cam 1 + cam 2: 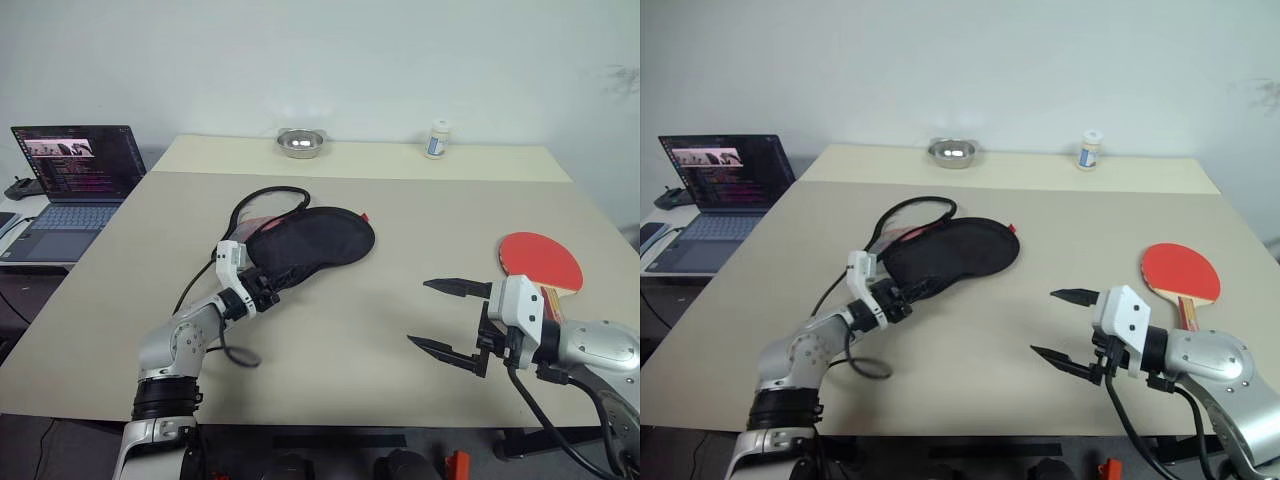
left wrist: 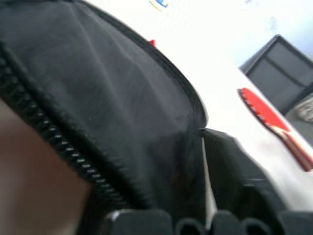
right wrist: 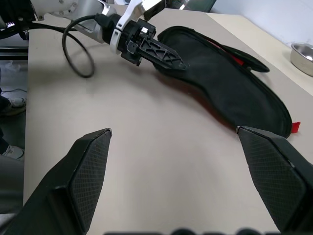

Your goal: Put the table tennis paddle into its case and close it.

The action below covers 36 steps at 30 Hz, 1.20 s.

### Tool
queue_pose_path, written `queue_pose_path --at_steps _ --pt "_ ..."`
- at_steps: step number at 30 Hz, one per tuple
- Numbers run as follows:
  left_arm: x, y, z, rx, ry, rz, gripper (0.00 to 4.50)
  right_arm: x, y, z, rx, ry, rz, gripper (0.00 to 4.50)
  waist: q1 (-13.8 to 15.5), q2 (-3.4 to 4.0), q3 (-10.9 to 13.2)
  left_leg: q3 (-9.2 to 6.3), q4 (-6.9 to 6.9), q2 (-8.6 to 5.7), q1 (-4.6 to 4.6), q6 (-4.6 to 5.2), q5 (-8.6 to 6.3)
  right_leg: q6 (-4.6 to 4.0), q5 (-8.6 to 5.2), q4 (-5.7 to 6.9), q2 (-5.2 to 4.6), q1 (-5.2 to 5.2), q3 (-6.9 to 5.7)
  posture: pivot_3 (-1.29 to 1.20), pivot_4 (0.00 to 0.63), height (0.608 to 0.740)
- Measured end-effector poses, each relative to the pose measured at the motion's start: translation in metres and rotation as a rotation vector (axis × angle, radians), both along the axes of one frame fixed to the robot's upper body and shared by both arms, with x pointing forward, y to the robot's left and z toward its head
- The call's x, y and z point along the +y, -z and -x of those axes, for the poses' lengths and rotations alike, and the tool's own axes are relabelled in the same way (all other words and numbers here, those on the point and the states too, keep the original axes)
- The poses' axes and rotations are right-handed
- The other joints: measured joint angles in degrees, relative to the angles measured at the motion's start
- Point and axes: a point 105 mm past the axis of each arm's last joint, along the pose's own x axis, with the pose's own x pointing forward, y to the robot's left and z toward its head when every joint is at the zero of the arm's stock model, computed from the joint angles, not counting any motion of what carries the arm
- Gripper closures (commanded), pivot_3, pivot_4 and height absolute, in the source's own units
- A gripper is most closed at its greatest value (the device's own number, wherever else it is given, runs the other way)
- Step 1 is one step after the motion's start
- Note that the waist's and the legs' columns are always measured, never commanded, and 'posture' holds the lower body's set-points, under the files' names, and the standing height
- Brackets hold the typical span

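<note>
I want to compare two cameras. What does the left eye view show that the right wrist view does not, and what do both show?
Left eye view alone: the paddle lying right of the case, a laptop, a white bottle. Right wrist view alone: the right pincer's finger pads from close by, wide apart. Both: the black case on the table, the left pincer at its narrow end, the steel bowl.

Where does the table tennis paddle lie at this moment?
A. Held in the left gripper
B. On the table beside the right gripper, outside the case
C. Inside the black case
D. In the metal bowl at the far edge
B: the table tennis paddle lies red face up on the table beside the right gripper, apart from the case.
</note>
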Motion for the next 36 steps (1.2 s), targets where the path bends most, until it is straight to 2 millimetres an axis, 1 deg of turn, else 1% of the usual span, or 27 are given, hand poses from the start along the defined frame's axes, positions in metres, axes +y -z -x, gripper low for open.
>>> queue_pose_path --at_steps 2,3,7,9,12,17,18,22,28,31,34,36 --pt "-0.003 0.0 0.001 0.016 0.002 0.015 4.22 -0.001 -0.001 -0.001 -0.006 0.003 0.003 0.0 0.0 -0.01 0.0 0.0 0.0 0.0 0.01 0.0 0.0 0.01 -0.01 0.0 0.0 0.0 0.0 0.0 0.15 0.74" --pt "-0.004 0.0 0.001 0.025 0.003 0.029 4.49 -0.001 -0.002 -0.001 -0.008 0.004 0.006 0.0 0.0 -0.01 0.0 0.0 0.0 0.0 0.01 -0.01 0.01 0.02 -0.01 0.01 0.0 0.0 0.0 0.0 0.15 0.74" --pt "-0.019 -0.001 0.005 0.052 0.045 0.089 4.49 -0.002 -0.004 -0.002 -0.013 0.003 0.019 0.0 0.0 -0.02 0.0 -0.01 0.01 -0.02 0.0 -0.03 0.02 0.02 -0.01 0.01 0.0 0.01 0.0 0.0 0.15 0.74" --pt "-0.034 0.002 0.008 0.073 0.095 0.111 4.49 -0.003 -0.004 -0.002 -0.009 0.007 0.029 0.0 0.0 -0.03 0.0 -0.01 0.01 -0.03 0.0 -0.03 0.02 0.02 -0.01 0.0 0.0 0.02 0.0 0.0 0.15 0.74" --pt "-0.064 0.008 0.015 0.1 0.197 0.129 4.49 -0.004 -0.007 -0.003 -0.01 0.006 0.034 0.0 0.1 -0.05 0.0 -0.02 0.01 -0.05 -0.01 -0.03 0.02 0.02 -0.01 -0.01 0.0 0.02 0.0 0.0 0.15 0.74" --pt "-0.108 0.003 0.015 0.096 0.325 0.161 4.49 -0.009 -0.01 -0.003 -0.018 0.015 0.065 0.0 0.3 -0.09 0.0 -0.03 0.03 -0.08 -0.01 -0.03 0.02 0.05 -0.02 -0.03 0.03 0.04 -0.01 0.0 0.15 0.74" --pt "-0.113 0.003 0.016 0.098 0.342 0.166 4.49 -0.01 -0.011 -0.004 -0.021 0.018 0.066 0.0 0.3 -0.09 0.1 -0.03 0.02 -0.08 -0.02 -0.03 0.02 0.05 -0.02 -0.04 0.04 0.04 -0.01 0.0 0.15 0.74" --pt "-0.123 0.011 0.017 0.13 0.379 0.17 4.49 -0.011 -0.01 -0.003 -0.016 0.02 0.071 0.0 0.0 -0.09 0.1 -0.06 -0.02 -0.02 -0.01 -0.03 0.02 0.06 -0.03 -0.05 0.12 0.02 0.0 0.0 0.15 0.74" --pt "-0.122 0.023 0.018 0.125 0.417 0.081 4.49 -0.013 -0.01 -0.001 -0.014 0.033 0.073 0.0 0.0 -0.09 0.1 -0.06 -0.01 -0.04 -0.02 -0.03 0.02 0.07 -0.04 -0.06 0.1 0.03 0.0 0.0 0.15 0.74" --pt "-0.116 0.035 0.023 0.152 0.416 0.048 3.92 -0.014 -0.01 -0.002 -0.014 0.041 0.072 0.0 0.0 -0.09 0.1 -0.07 -0.01 -0.03 -0.01 -0.03 0.02 0.06 -0.04 -0.06 0.08 0.03 -0.01 0.0 0.15 0.74" --pt "-0.116 0.04 0.023 0.151 0.405 0.027 2.94 -0.014 -0.01 -0.002 -0.015 0.048 0.071 0.0 0.1 -0.09 0.1 -0.08 0.0 -0.03 -0.02 -0.03 0.02 0.07 -0.04 -0.05 0.07 0.03 -0.01 0.0 0.15 0.74" --pt "-0.115 0.04 0.022 0.14 0.399 0.02 2.15 -0.014 -0.01 -0.003 -0.014 0.052 0.071 0.0 0.1 -0.09 0.1 -0.07 0.0 -0.03 -0.02 -0.03 0.02 0.06 -0.04 -0.05 0.06 0.03 -0.01 0.0 0.15 0.74"
